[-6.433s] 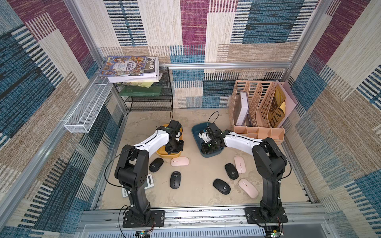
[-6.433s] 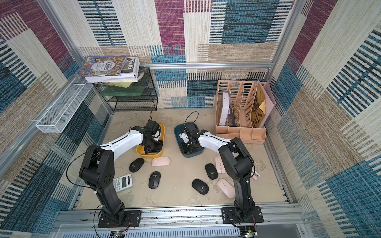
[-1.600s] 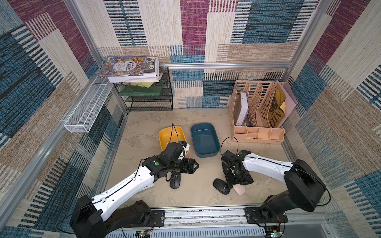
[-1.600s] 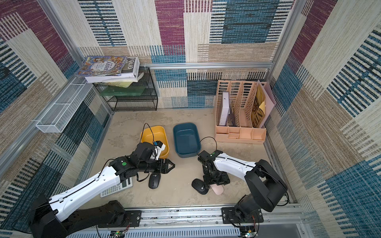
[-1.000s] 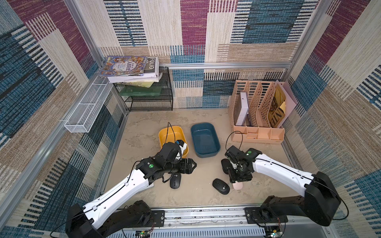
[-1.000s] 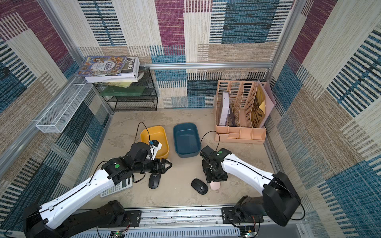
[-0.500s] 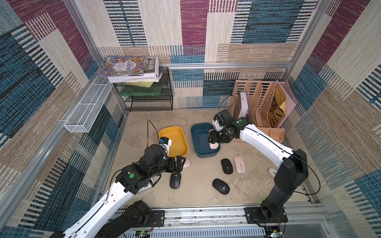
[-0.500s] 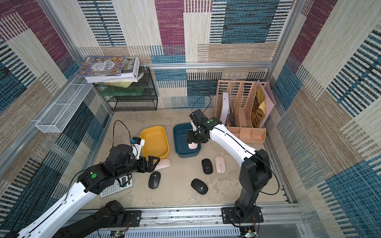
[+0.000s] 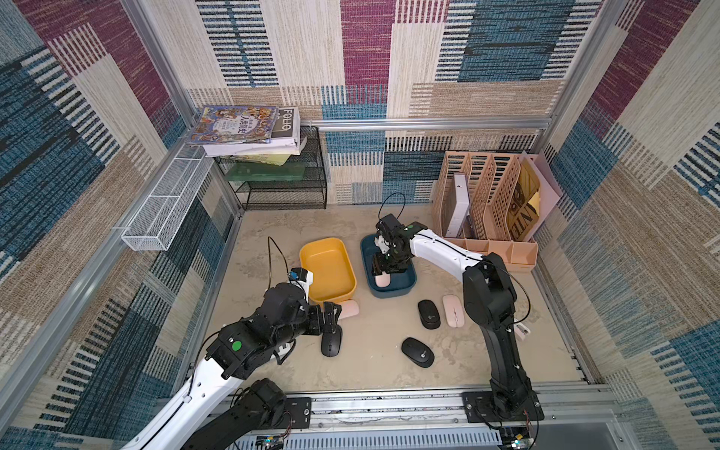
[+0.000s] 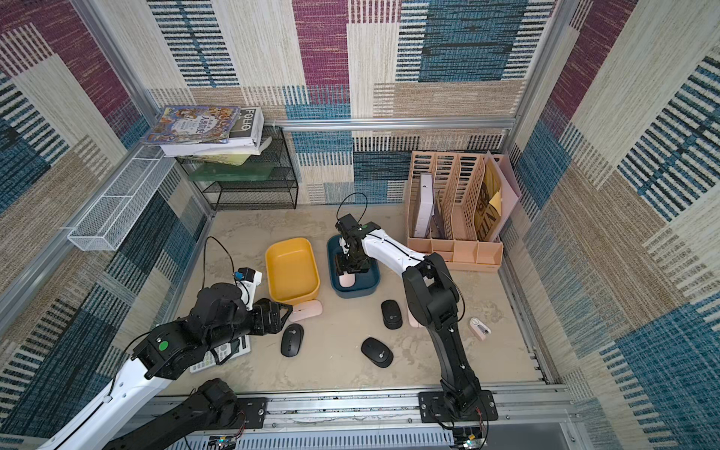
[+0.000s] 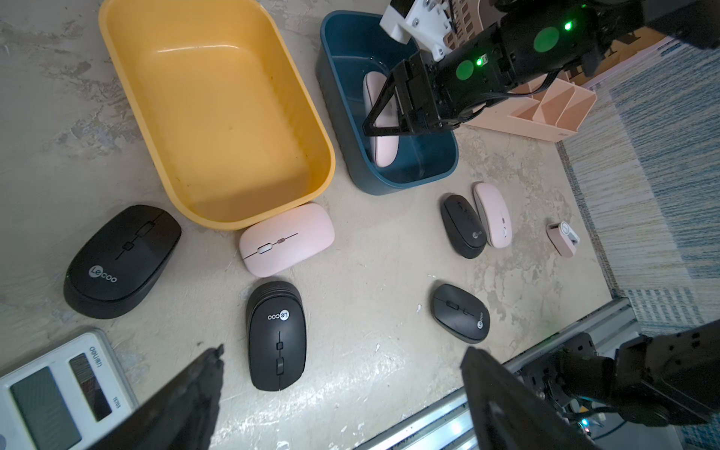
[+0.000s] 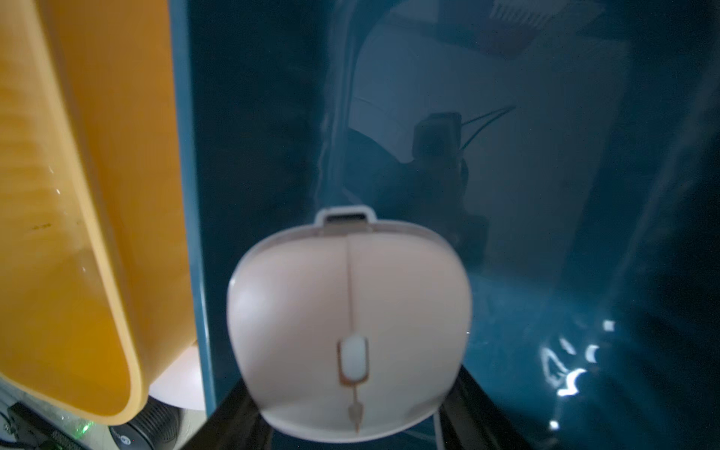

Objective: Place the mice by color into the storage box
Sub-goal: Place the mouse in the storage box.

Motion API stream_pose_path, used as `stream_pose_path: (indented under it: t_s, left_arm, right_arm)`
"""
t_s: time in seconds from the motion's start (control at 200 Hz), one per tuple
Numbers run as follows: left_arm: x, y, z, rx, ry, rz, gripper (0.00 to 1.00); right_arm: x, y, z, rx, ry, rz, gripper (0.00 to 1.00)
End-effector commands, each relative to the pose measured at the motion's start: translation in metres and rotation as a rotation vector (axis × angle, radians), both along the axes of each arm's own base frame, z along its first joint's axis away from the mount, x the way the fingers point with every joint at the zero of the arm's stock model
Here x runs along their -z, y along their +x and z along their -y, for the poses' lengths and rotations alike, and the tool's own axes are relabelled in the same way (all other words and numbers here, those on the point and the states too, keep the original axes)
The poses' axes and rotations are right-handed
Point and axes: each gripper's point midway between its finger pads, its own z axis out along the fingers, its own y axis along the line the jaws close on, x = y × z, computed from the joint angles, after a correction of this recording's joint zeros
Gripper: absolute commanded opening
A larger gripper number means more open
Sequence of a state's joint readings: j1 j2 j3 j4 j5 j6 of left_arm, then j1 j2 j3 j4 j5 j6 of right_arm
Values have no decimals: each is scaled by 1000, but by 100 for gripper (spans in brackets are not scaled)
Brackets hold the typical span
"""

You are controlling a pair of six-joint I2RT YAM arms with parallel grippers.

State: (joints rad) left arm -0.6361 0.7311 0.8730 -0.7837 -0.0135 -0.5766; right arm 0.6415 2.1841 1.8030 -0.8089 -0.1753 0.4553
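light: bright, even | shadows: soft | right wrist: dim, blurred, glare in blue bin (image 12: 584, 195)

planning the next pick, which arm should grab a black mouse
Left: the left gripper is open and empty; the right gripper is in the blue bin holding a pink mouse.

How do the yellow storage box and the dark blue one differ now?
The yellow storage box is empty; the dark blue storage box contains a pink mouse that the right gripper grips. A second pink mouse lies right at the yellow box's wall; none lies so near the blue box. Both are open tubs.
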Motion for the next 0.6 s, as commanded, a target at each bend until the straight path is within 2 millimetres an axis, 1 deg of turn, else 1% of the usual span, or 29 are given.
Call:
stream_pose_path:
  t_s: [0.0, 0.135, 0.15, 0.21, 0.28, 0.331, 0.356, 0.411, 0.506, 0.561, 0.591]
  left_arm:
    - [2, 2, 1, -7, 0, -4, 99]
    - [4, 3, 3, 1, 1, -16, 100]
    - [4, 3, 3, 1, 1, -16, 100]
    - [5, 3, 4, 2, 0, -16, 100]
    - [5, 3, 4, 1, -4, -16, 100]
    - [6, 3, 5, 4, -5, -17, 99]
    - [6, 3, 5, 6, -6, -19, 100]
    - [8, 4, 7, 11, -8, -23, 99]
    - [10, 4, 11, 23, -17, -33, 100]
    - [11, 5, 13, 29, -21, -38, 100]
    - [12, 5, 15, 35, -23, -41, 100]
  right_arm:
    - [9, -7, -14, -6, 64, -31, 44]
    - [17, -9, -11, 0, 47, -44, 57]
    - [17, -10, -11, -1, 44, -45, 60]
    - [14, -8, -9, 2, 46, -40, 67]
    - [5, -5, -6, 8, 56, -25, 73]
    - [-6, -3, -5, 11, 73, -6, 77]
    - [-13, -2, -6, 10, 84, 4, 83]
    - [-30, -2, -5, 5, 103, 31, 93]
    - [-65, -6, 0, -3, 130, 88, 95]
    - [-89, -11, 8, 1, 141, 129, 95]
    - [-97, -16, 16, 10, 137, 145, 95]
